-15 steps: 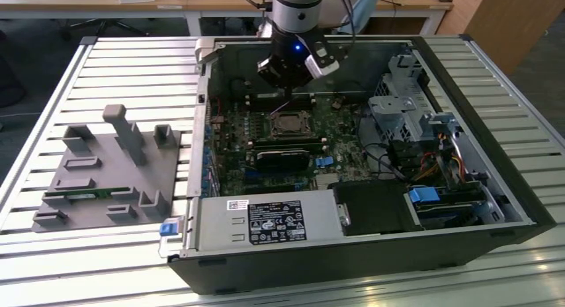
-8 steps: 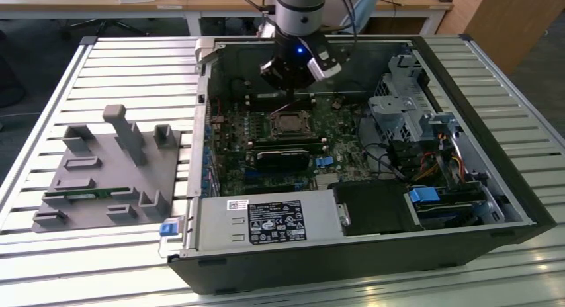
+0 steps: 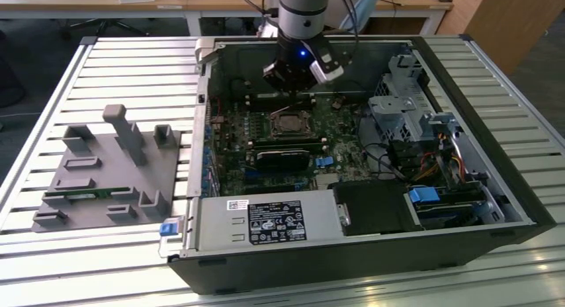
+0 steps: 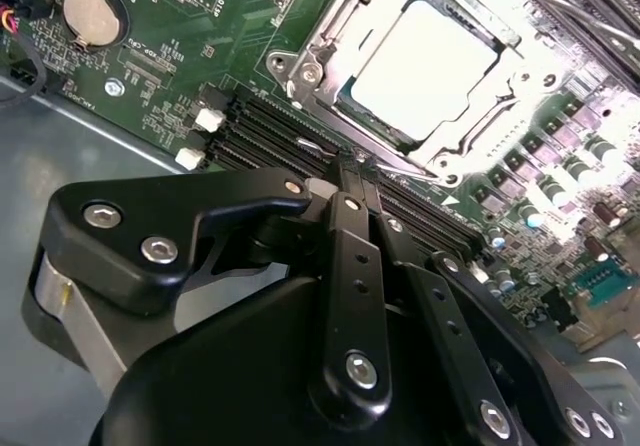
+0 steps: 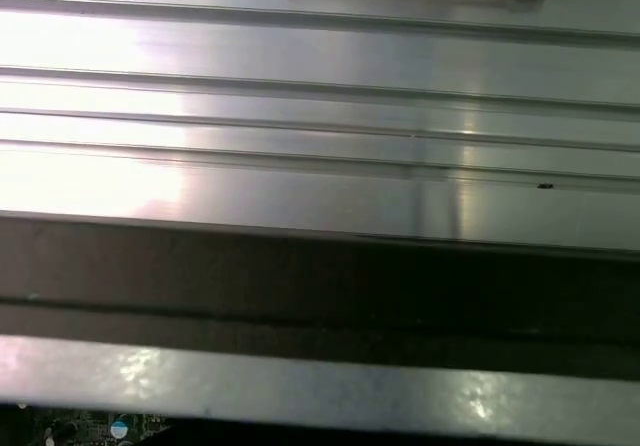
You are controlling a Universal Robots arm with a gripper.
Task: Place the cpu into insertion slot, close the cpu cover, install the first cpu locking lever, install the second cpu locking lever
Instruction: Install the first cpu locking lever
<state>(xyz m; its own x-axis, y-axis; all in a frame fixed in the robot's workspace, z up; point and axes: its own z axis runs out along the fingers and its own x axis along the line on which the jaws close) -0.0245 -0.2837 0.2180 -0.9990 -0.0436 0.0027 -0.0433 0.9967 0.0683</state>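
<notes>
Second wrist view shows the cpu (image 4: 425, 71) seated in the insertion slot (image 4: 330, 91) just beyond the jaws, the cpu cover (image 4: 480, 136) lying over it; lever status unclear, jaws closed on a thin metal locking lever.

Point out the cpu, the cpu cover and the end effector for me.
cpu (image 4: 425, 66): second wrist view, middle of its bright metal face.
cpu cover (image 4: 318, 38): second wrist view, silvery frame edge beside the chip.
end effector (image 3: 296, 79): exterior view, black body above the socket.
</notes>
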